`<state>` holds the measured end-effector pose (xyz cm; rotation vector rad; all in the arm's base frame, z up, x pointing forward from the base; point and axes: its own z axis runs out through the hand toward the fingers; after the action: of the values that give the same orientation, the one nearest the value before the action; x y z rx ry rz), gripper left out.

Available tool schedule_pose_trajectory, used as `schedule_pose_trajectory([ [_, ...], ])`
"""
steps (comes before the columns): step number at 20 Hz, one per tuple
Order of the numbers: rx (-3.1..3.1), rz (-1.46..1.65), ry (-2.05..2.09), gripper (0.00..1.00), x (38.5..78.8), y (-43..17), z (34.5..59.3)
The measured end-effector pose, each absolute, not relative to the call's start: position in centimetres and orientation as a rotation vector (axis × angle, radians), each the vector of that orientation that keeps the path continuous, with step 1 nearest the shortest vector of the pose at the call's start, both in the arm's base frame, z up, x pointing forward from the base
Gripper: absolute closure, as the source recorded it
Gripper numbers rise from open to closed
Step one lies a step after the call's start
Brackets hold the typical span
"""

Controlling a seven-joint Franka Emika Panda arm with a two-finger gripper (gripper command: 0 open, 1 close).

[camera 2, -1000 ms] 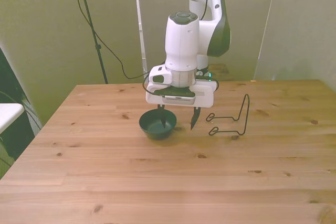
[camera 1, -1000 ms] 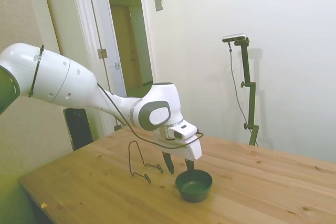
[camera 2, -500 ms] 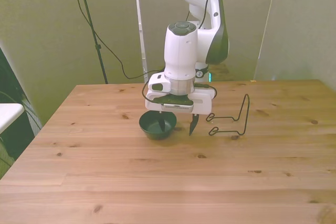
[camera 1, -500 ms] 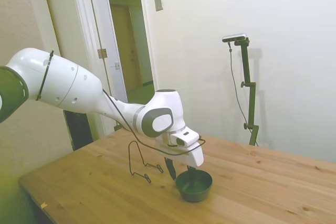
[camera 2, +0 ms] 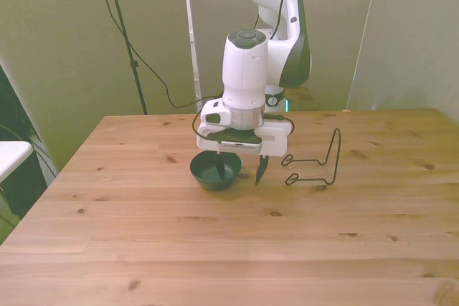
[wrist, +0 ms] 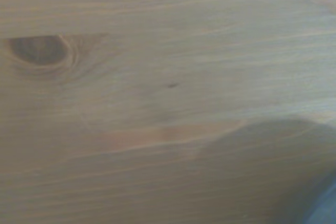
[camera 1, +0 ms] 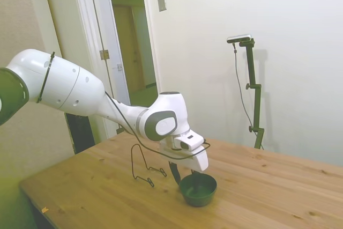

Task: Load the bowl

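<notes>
Bowl [camera 2: 215, 172]: dark green, upright on wooden counter [camera 2: 215, 249]. Claw [camera 2: 241, 170]: spread, straddling bowl's rim, one finger inside bowl, other outside toward wire rack [camera 2: 315, 163]. Wire rack: black, near bowl, not touching. Wrist view: blurred wood grain, with a shadow and a bluish edge at lower right.

Counter [camera 2: 215, 249]: pale wooden planks with scattered dark knots, surface in sound order; the wrist view shows its grain [wrist: 157, 77] blurred, with one dark knot [wrist: 39, 50]. Thin black wire rack [camera 2: 315, 163]: standing on the counter at roughly 3 o'clock from counter centre in the front view, upright loop raised; in the side view [camera 1: 143, 164] it sits toward 9 o'clock. Open doorway [camera 1: 131, 41] at 11 o'clock in the side view.
</notes>
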<state>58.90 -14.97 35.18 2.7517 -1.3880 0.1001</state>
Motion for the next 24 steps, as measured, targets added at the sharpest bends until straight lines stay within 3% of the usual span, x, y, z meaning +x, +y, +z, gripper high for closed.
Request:
schedule_pose_trajectory([
  [24, 2.738, 0.064, -1.398, 1.00, 58.3, -15.7, 35.7],
])
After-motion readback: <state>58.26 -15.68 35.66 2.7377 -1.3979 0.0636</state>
